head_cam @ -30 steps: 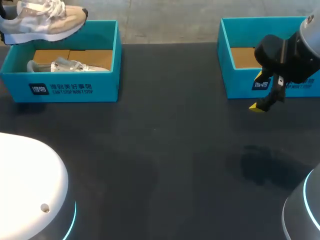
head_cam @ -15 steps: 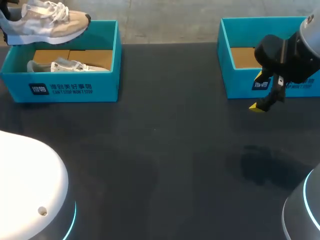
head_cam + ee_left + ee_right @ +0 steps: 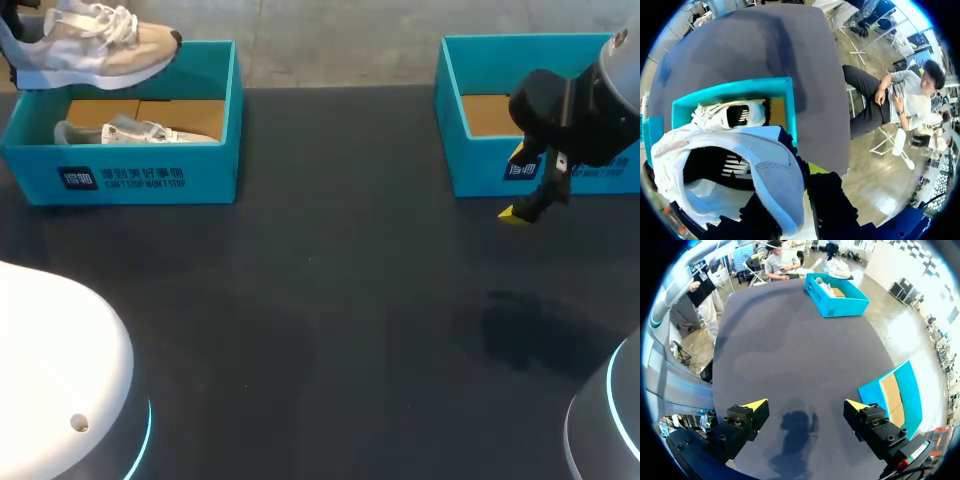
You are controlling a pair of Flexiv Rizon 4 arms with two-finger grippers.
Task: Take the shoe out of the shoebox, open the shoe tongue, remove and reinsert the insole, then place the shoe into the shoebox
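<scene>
1 shoe (image 3: 95, 48) hangs above shoebox (image 3: 218, 165) holding 1 sneaker (image 3: 135, 131).

Black print on the front wall of the left shoebox (image 3: 215, 170): a boxed logo (image 3: 77, 179), then a row of characters (image 3: 143, 174) with a line of small capitals beneath. Same kind of black label (image 3: 520, 168) on the front wall of the right shoebox (image 3: 480, 178), only partly in view. From the left wrist, a white logo mark (image 3: 735, 165) on the dark insole (image 3: 700, 170) of the lifted shoe (image 3: 767, 172), and a striped mark (image 3: 741, 116) inside the second shoe (image 3: 710, 114) lying in the box.
</scene>
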